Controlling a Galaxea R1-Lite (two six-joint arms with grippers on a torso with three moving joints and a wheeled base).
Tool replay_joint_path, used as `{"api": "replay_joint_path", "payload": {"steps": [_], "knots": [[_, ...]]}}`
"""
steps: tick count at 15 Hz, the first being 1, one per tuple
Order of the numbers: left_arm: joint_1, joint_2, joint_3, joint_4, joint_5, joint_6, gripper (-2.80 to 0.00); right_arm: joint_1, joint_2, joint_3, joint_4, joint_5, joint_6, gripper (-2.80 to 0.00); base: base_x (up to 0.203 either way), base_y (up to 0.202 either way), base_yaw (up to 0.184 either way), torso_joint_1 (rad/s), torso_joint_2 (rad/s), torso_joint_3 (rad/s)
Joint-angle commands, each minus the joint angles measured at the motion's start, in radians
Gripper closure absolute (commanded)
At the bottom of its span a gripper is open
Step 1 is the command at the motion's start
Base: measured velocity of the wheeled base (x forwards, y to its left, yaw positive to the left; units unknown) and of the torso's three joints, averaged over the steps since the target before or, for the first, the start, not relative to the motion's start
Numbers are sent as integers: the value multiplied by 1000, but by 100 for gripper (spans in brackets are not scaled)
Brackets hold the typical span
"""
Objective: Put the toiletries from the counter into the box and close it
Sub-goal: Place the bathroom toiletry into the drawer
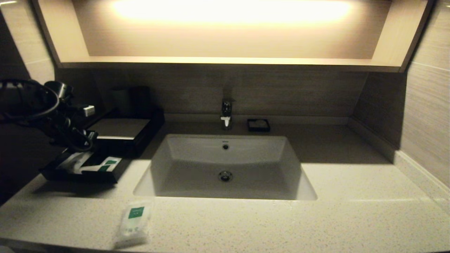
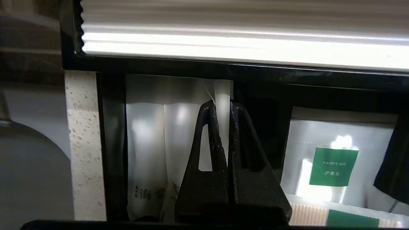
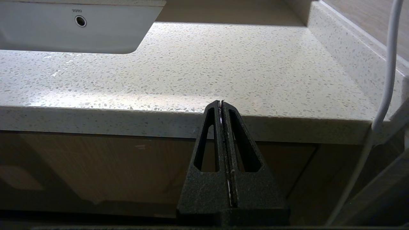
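The black box [image 1: 119, 128] with a pale grey top panel stands at the counter's [image 1: 351, 218] left, and its drawer tray [image 1: 77, 177] is slid out toward me. Several whitish packets with green labels [image 1: 105, 164] lie in the tray. My left gripper [image 1: 82, 142] hangs over the tray, and in the left wrist view it [image 2: 222, 107] is shut on a narrow whitish packet [image 2: 222, 92] down inside the tray. A small squarish pouch [image 1: 134, 222] with a green label lies on the counter's front edge, left of the sink [image 1: 225, 165]. My right gripper [image 3: 221, 103] is shut and empty, in front of the counter's front edge.
A faucet [image 1: 226, 114] and a small black square dish [image 1: 258, 125] stand behind the sink. Dark upright cups [image 1: 132, 100] stand behind the box. A raised stone ledge and wall [image 1: 422, 168] bound the counter's right. A white cable [image 3: 388, 64] hangs by my right arm.
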Motion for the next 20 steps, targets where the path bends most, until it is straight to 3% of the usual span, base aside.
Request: {"api": "replay_joint_path", "payload": {"steps": [1,9,10,11,20], "knots": [[2,2,0,2,0,8,0,0,0,2,0,1,0,0,0,0,0,0,0,0],[4,4,0,9,0,9,0,0,0,2,0,1,0,0,0,0,0,0,0,0],[4,4,0,10,0,11,-30,0,-1,2,0,1,0,0,0,0,0,0,0,0],[4,4,0,12,0,11,-280,0,-1,2,0,1,0,0,0,0,0,0,0,0],[4,-32,3,22,0,9,-280,0,-1,2,0,1,0,0,0,0,0,0,0,0]]}}
